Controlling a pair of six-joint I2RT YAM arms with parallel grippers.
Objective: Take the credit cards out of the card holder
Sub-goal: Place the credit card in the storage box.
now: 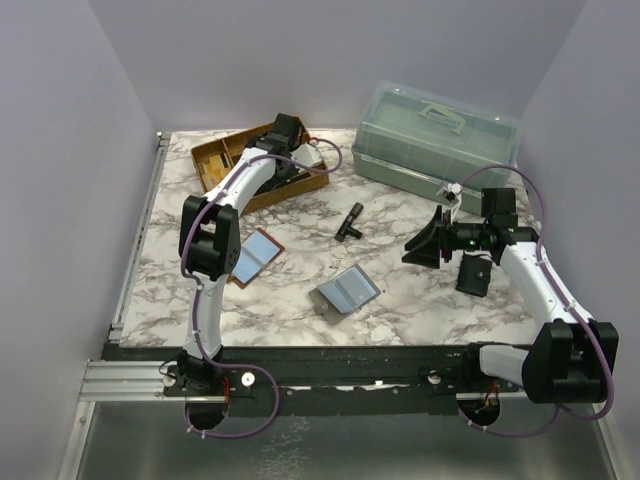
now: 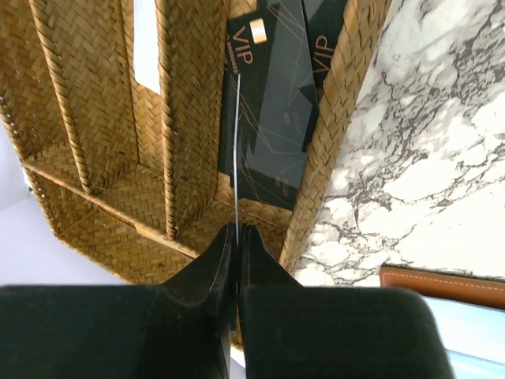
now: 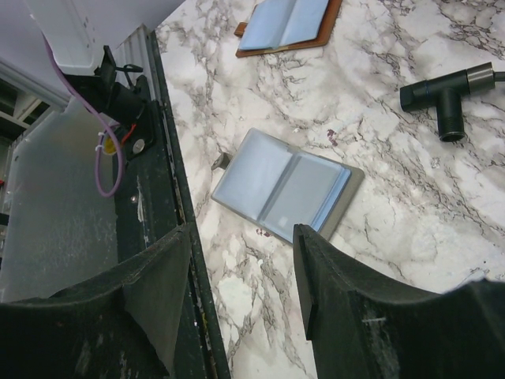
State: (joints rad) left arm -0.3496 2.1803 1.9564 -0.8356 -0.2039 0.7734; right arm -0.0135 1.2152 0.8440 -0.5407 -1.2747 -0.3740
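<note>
My left gripper [image 2: 238, 229] is shut on a thin credit card [image 2: 237, 150], seen edge-on as a pale line, above the woven wicker tray [image 2: 102, 197]. Dark cards marked VIP [image 2: 272, 118] lie in the tray's right compartment just beneath it. In the top view that gripper [image 1: 287, 160] hangs over the tray [image 1: 215, 160] at the back left. A brown card holder [image 1: 255, 255] and a grey card holder [image 1: 345, 291] lie spread open on the marble, showing light-blue faces. My right gripper [image 3: 243, 233] stands open and holds nothing, above the table right of the grey holder [image 3: 288, 189].
A translucent green toolbox [image 1: 435, 140] stands at the back right. A black T-shaped tool [image 1: 350, 222] lies mid-table and a small black pouch [image 1: 473, 275] sits by the right arm. A black rail [image 1: 340, 360] runs along the near edge.
</note>
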